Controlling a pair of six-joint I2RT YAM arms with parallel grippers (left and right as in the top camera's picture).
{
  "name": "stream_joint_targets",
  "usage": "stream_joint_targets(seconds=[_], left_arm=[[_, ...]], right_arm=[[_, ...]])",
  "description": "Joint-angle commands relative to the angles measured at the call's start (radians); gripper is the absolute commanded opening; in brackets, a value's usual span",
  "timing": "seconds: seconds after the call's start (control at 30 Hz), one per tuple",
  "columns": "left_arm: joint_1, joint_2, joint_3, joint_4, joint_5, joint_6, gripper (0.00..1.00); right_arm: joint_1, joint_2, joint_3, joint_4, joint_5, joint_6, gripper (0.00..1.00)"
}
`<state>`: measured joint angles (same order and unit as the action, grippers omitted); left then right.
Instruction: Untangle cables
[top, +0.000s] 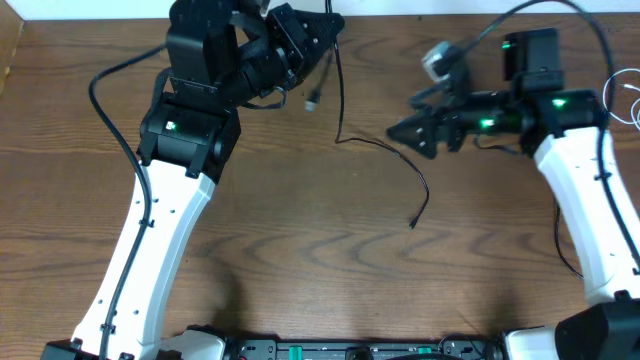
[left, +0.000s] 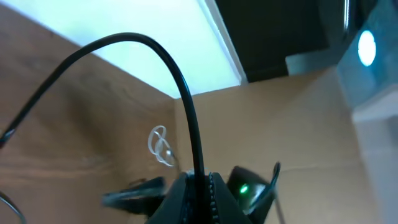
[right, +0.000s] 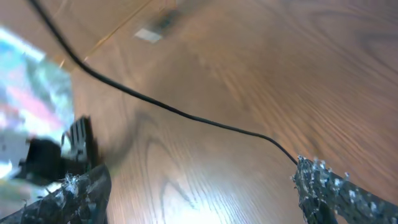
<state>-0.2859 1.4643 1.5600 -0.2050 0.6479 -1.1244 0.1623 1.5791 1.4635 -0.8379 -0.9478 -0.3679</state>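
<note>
Clearly the step in hand is drawing out the thin black rubbery cable (top: 398, 153). The left pincer (top: 318, 35), up at 11 o'clock, is clamped shut on it near its small grey plug end (top: 313, 100), which dangles just below. From there the cable drops toward the middle of the brown wood-grain table (top: 300, 260), bends toward 3 o'clock and finishes in a free tip (top: 412, 223) near centre.

The right pincer (top: 408, 122), jaws spread wide and gripping nothing, hovers near the bend. Its wrist view shows the cable running across the table between its fingers. To do this well, I judge it should come down square over the strand, close on one run only, then pull gently toward 3 o'clock while the left holds firm.

A thin white cord (left: 160, 148), looped on the table, lies well apart toward 3 o'clock, beyond the right arm. Dragging the black tip that way could snag the two together. No knot shows in the black cable.
</note>
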Motion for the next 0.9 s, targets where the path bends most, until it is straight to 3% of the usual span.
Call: stream_joint_targets(seconds=[0.0,0.17,0.37,0.53,0.67,0.8,0.87], left_arm=[[0.0,-0.002,0.011,0.006,-0.001,-0.17,0.07],[0.001,-0.002,0.011,0.006,0.025,-0.264,0.07],[0.001,-0.002,0.011,0.01,0.025,-0.27,0.08],[0.001,-0.002,0.011,0.021,0.024,-0.311,0.07],[0.001,-0.002,0.011,0.024,0.024,-0.31,0.08],[0.001,-0.002,0.011,0.024,0.023,-0.301,0.08],[0.002,-0.002,0.011,0.024,0.016,-0.269,0.08]], right_arm=[[0.047,0.012,0.008,0.013,-0.024,-0.096,0.89],[0.103,0.066,0.008,0.074,-0.05,-0.126,0.86],[0.162,0.124,0.008,0.159,-0.124,-0.138,0.84],[0.206,0.163,0.008,0.263,-0.124,-0.121,0.72],[0.21,0.175,0.008,0.31,-0.09,-0.043,0.49],[0.192,0.175,0.008,0.32,-0.042,0.04,0.02],[0.174,0.175,0.008,0.322,-0.04,0.087,0.01]])
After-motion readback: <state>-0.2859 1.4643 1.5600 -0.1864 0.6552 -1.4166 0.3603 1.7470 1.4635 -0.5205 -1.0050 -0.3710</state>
